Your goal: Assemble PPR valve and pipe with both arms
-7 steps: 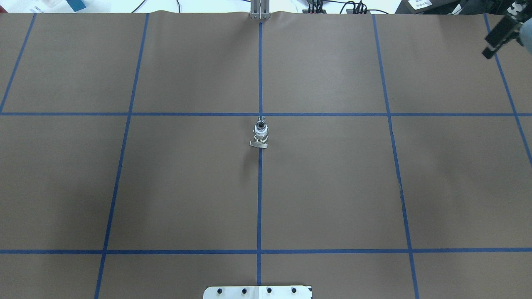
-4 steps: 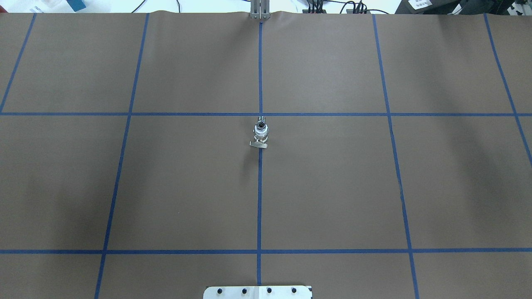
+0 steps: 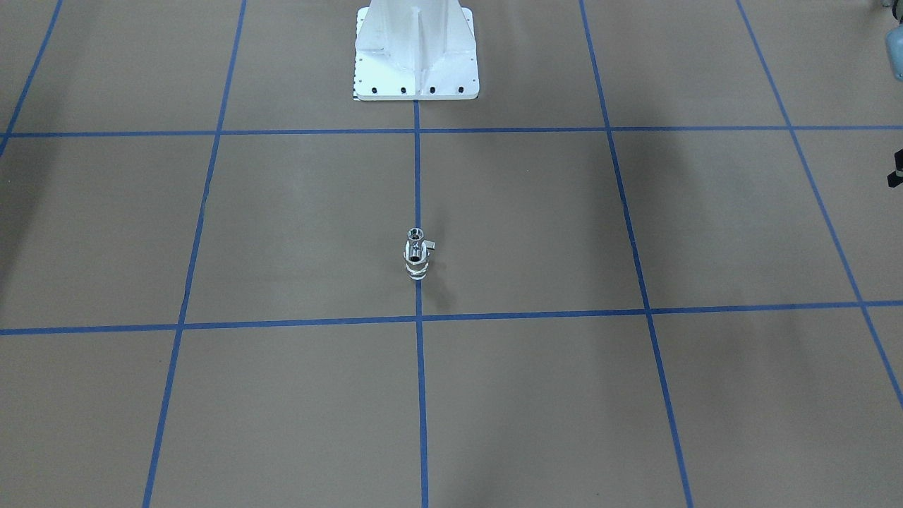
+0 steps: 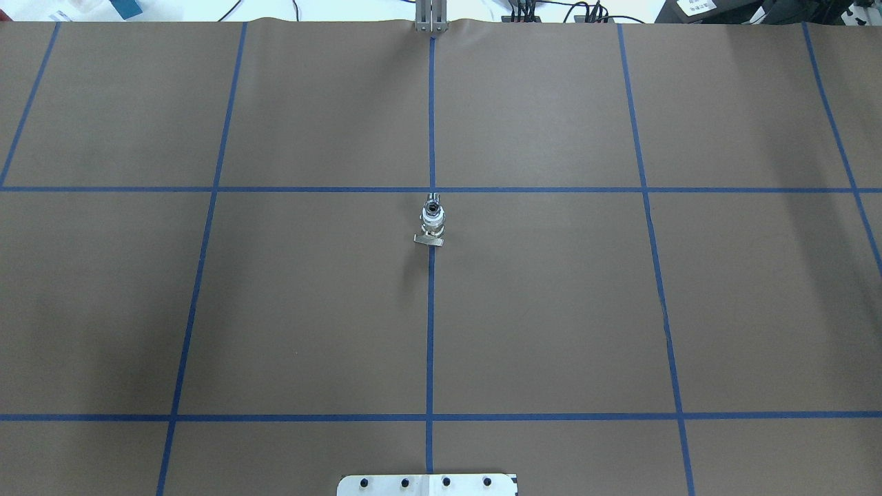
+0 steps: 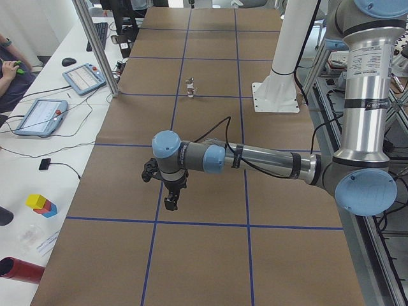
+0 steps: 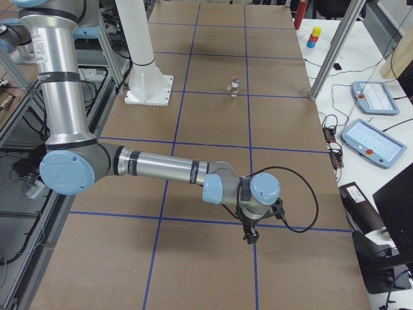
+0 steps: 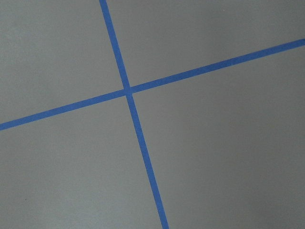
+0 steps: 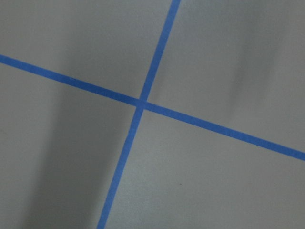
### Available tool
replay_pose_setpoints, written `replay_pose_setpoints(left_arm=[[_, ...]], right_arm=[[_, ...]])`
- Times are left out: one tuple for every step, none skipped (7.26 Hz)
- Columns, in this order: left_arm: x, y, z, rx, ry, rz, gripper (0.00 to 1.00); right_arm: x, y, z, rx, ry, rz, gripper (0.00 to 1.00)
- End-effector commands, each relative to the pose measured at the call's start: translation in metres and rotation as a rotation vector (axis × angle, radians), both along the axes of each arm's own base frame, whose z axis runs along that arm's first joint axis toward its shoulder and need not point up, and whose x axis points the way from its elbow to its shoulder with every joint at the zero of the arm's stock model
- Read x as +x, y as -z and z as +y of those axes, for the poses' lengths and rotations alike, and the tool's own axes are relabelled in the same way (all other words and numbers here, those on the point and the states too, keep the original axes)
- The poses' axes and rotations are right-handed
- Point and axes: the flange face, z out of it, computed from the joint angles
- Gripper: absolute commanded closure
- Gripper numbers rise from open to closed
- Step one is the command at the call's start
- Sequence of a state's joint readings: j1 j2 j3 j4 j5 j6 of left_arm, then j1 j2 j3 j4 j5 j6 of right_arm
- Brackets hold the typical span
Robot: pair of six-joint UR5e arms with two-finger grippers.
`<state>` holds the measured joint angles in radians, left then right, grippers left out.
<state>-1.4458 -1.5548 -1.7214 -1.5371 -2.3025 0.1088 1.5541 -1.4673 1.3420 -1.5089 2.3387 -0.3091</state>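
— Can any writing be read here?
— No. The left arm (image 5: 364, 76) has a line of small dark print running down its upright tube. The right arm (image 6: 57, 77) has the same, but the letters are too small to make out.
— And the white label (image 4: 696, 5) past the table's far edge?
— It is printed, but only dark smudges show.
— The tablets (image 5: 83, 78)?
— Their screens show coloured boxes, with no legible words or numbers.

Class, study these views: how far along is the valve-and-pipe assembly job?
Done, it seems: one joined assembly sits alone on the centre tape line. In hand: nothing visible; the left claw and right claw hang far from it. Remaining: apparently nothing, though the joint's tightness cannot be judged.
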Motion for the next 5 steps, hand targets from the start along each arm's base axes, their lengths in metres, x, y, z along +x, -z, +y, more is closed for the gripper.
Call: replay_pose_setpoints(left_arm=[[0.0, 0.002, 0.0, 0.005, 0.001, 0.001, 0.01], [-0.001, 0.004, 0.0, 0.006, 0.002, 0.001, 0.01], [-0.001, 0.004, 0.0, 0.006, 0.002, 0.001, 0.01], [-0.001, 0.003, 0.0, 0.005, 0.002, 0.001, 0.01], [-0.001, 0.004, 0.0, 0.006, 0.002, 0.001, 0.01]], right_arm=[[0.001, 0.031, 0.006, -0.078, -0.149, -0.03, 0.01], [0.001, 0.066, 0.01, -0.09, -0.154, -0.029, 0.01], [0.0, 0.103, 0.015, -0.111, -0.153, -0.027, 0.01], [0.001, 0.119, 0.031, -0.099, -0.155, -0.03, 0.01], [0.0, 0.123, 0.037, -0.09, -0.154, -0.033, 0.01]])
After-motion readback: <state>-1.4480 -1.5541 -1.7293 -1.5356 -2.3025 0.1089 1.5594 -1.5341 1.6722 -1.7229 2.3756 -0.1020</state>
